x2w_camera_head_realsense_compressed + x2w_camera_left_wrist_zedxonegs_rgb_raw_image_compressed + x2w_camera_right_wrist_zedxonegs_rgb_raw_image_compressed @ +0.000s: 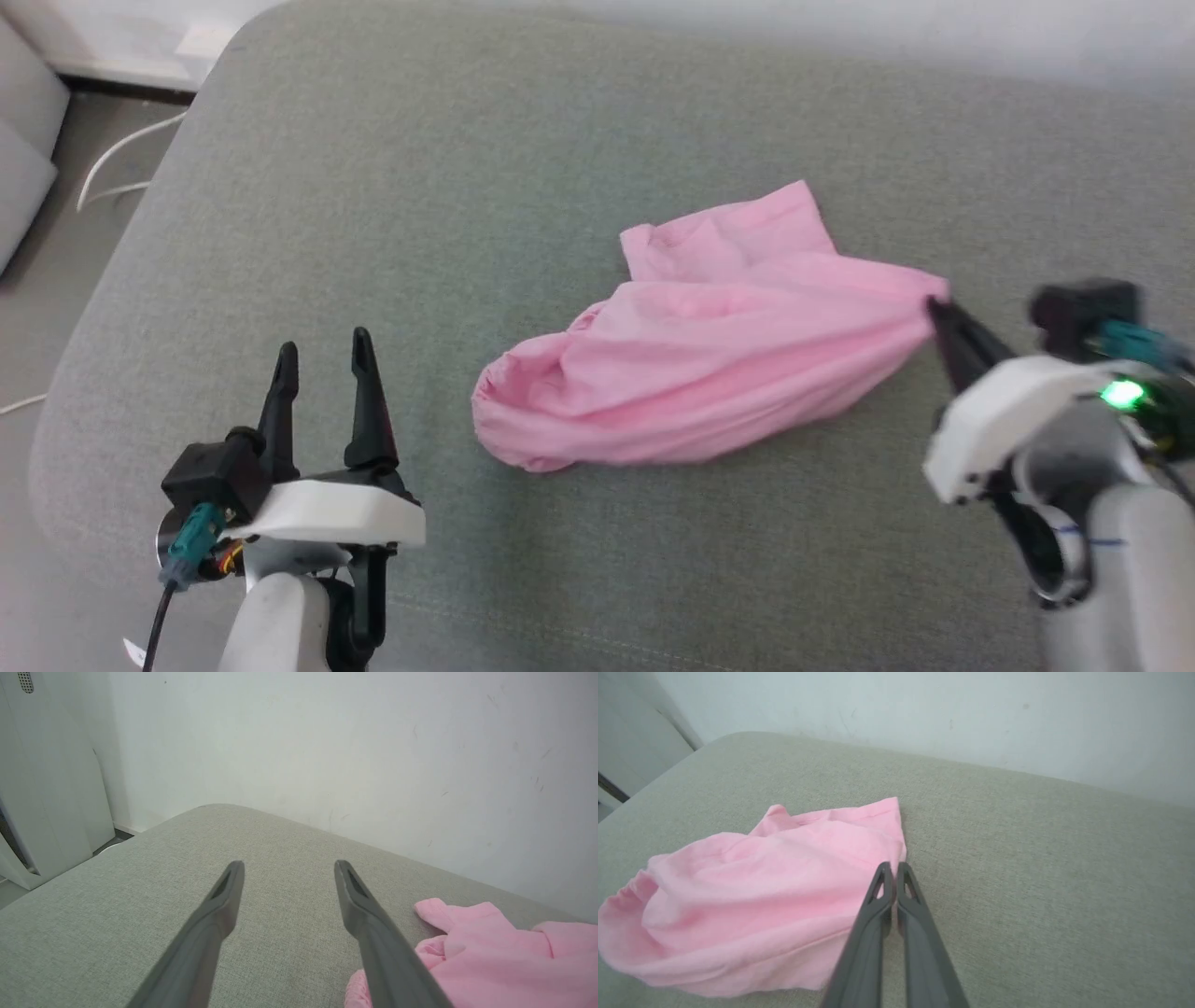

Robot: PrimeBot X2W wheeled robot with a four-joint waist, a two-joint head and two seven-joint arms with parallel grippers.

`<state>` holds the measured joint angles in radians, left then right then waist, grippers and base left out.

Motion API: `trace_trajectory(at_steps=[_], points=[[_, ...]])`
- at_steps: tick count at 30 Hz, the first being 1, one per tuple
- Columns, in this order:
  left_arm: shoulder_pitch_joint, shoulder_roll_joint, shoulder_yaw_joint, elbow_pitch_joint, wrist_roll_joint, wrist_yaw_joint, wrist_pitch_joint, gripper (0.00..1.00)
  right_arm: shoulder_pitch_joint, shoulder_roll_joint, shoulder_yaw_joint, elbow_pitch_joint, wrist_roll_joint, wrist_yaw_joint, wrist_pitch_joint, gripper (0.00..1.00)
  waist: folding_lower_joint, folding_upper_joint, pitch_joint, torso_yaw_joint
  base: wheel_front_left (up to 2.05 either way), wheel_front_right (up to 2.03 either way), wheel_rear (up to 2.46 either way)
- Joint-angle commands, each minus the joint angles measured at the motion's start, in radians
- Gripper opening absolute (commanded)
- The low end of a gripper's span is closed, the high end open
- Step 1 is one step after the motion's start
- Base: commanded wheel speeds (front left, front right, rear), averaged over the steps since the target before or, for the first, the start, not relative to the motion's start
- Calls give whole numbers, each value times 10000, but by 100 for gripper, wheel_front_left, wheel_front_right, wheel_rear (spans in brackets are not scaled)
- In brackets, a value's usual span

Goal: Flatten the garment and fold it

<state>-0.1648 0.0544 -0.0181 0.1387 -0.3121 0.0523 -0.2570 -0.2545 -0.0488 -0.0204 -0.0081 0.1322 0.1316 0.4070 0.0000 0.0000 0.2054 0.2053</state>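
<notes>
The right gripper (934, 304) has its two fingers pressed together on the near-right corner of the garment (709, 364). In the right wrist view the closed tips (892, 864) sit at the fabric's right edge, and the rest of the garment (761, 896) spreads away to their left. Creases run across the cloth and draw in toward the pinched corner. A green light (1123, 394) glows on the wrist behind this gripper.

The garment lies crumpled on a grey-green cushion (467, 187). Its gathered, rounded end is the part farthest from the right gripper and nearest to the left one. One flat flap lies beyond the right gripper's tips, toward the wall (327, 742).

The left gripper (324, 341) hangs above bare cushion with its fingers apart and nothing between them, clear of the cloth. In the left wrist view the spread tips (288, 863) frame plain cushion, and the garment (490, 952) lies off to their right, partly behind the right-hand finger.

Past the cushion's edge, to the left of the left gripper, a white cable (121, 159) trails over the floor.
</notes>
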Motion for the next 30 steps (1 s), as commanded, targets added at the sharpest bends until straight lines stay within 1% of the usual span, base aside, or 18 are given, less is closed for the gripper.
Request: trace_trajectory(at_steps=[1,4,6,9,11,14,17,18,19,21,22,27,30], points=[[115,-39,42,39,85,-88,-47,100,299,-16,-366,-100,146,-9,-250,0,0,0,-264,-268,0,0,0],[208,-39,61,89,167,-136,-47,100,869,-16,-1491,-168,402,-9,-705,0,0,0,-435,-476,0,0,0],[276,-40,49,158,209,-192,-47,100,1265,-16,-2284,-16,537,-9,-804,0,0,0,-539,-615,0,0,0],[333,-40,47,243,263,-244,-47,100,1784,-15,-3381,466,564,-9,-701,0,0,0,-650,-796,0,0,0],[357,-40,28,269,267,-268,-47,100,2082,-15,-4003,943,500,-9,-441,0,0,0,-698,-912,0,0,0],[384,-40,-12,324,283,-303,-47,100,2392,-15,-4629,1762,437,-9,211,0,0,0,-736,-1072,0,0,0],[404,-40,-27,369,304,-328,-47,100,2451,-15,-4803,2152,431,-9,541,0,0,0,-765,-1221,0,0,0],[412,-40,-25,377,311,-334,-47,100,2446,-15,-4788,2173,398,-9,516,34,0,0,-775,-1273,0,0,0],[428,-41,-48,376,328,-318,-47,100,2438,-15,-4777,2168,384,-9,445,100,0,0,-788,-1324,0,0,0],[468,-41,-84,362,341,-286,-47,100,2403,-15,-4630,1997,318,-9,87,100,0,0,-819,-1408,0,0,0],[484,-41,-88,366,345,-282,-47,100,2381,-15,-4332,1773,256,-9,-242,100,0,0,-830,-1451,0,0,0],[451,-41,-125,281,366,-239,-47,100,2176,-15,-2522,471,-118,-9,-2255,100,0,0,-753,-1580,0,0,0],[292,-41,-194,193,379,-240,-47,100,1727,-15,-1369,135,-308,-9,-2991,100,0,0,-609,-1501,0,0,0]])
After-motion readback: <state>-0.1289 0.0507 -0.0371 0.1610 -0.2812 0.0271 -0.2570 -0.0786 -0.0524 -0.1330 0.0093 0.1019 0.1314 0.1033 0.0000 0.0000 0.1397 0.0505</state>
